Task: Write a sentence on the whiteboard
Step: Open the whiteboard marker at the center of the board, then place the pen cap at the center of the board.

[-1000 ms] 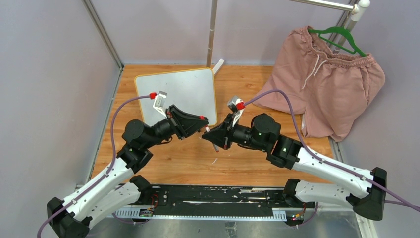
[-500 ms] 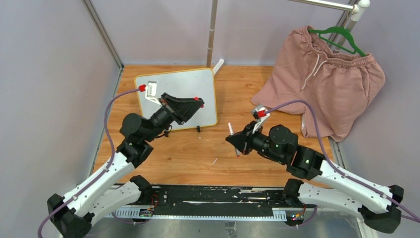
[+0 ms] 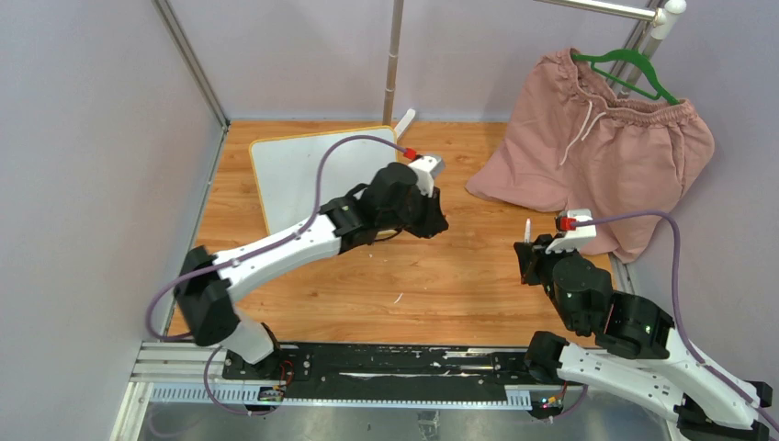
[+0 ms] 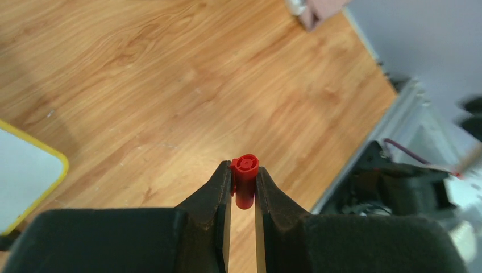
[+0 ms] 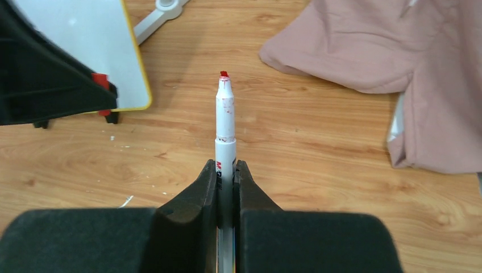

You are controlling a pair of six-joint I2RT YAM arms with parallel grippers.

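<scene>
Wooden bench, whiteboard [image 3: 294, 170] at the far-left corner, cap and marker held apart in separate grippers.

On the left, the whiteboard stood by the far edge, propped on its black feet, and the part of its face not hidden by the arm was blank. The left gripper [image 4: 243, 170], reaching past the board's right side toward mid-bench, was clamped on the red cap [image 4: 245, 179], probably to hold it clear of the writing and ready for recapping. Further right, well apart from the board and near the right edge, the right gripper [image 5: 226, 168] was closed tight round the barrel of the marker [image 5: 225, 122]. Its bare red nib pointed at the far edge, a firm grip low on the barrel suited to pressing on the board. In the far-right corner, pink shorts [image 3: 606, 156] hung on a green hanger [image 3: 634, 69].
</scene>
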